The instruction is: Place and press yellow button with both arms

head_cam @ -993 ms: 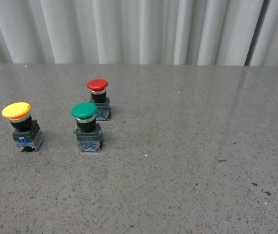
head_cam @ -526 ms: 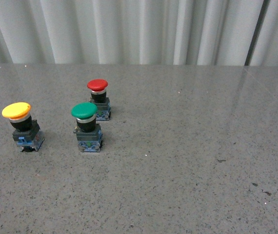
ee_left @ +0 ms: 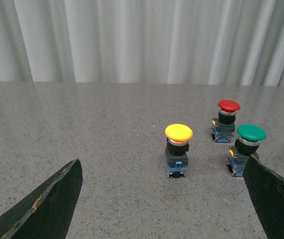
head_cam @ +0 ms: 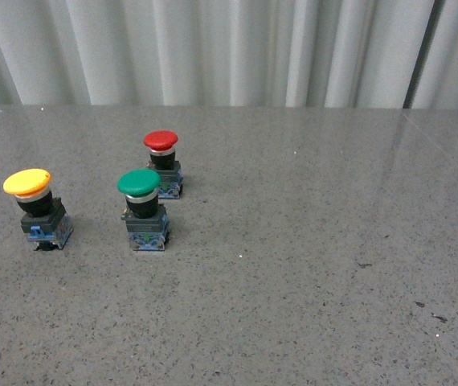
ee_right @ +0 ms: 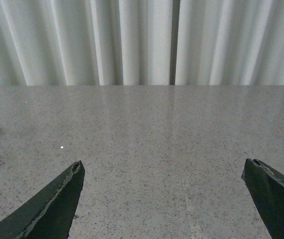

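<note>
- Opening step, by the look of it: the yellow button [head_cam: 38, 207] stands upright and untouched at the left of the grey worktop [head_cam: 309, 265], near the green button [head_cam: 142, 211] and red button [head_cam: 163, 165].
- The left fingers [ee_left: 52, 204] are spread wide, with the yellow button well ahead between them. The right fingers [ee_right: 57, 204] are equally spread.
- The next move probably calls for the left arm to close on the base without hitting the green button.
- The front view matches a second ago; nothing has shifted.
</note>
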You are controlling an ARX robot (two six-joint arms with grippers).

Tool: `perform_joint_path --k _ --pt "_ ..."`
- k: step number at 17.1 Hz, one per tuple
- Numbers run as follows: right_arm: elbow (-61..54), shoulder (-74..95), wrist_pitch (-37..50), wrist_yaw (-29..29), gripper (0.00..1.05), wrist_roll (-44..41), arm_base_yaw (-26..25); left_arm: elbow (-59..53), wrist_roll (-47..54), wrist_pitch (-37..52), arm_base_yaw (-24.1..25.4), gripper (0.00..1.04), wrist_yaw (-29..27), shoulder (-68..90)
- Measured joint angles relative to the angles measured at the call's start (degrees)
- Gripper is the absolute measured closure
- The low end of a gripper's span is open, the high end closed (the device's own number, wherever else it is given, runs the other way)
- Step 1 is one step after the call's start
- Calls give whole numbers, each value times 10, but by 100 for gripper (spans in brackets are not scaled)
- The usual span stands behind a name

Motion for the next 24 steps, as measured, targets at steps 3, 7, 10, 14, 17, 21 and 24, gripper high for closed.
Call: perform_joint_path --k 3,7,10,14,17,21,24 --pt "0 0 0 0 7 0 0 0 0 0 0 7 0 0" --pt "0 0 -1 0 7 0 0 95 10 39 -29 7 -177 204" --pt "0 0 0 0 7 0 0 203 16 173 0 7 -94 403" --pt "0 0 0 0 7 0 0 362 9 172 -24 7 -30 673" --pt "0 0 0 0 7 0 0 430 -2 149 -57 7 -27 791" --pt "0 0 0 0 7 0 0 427 -27 146 -82 7 -54 855" --pt "0 0 0 0 7 0 0 417 -47 158 -85 7 -67 879"
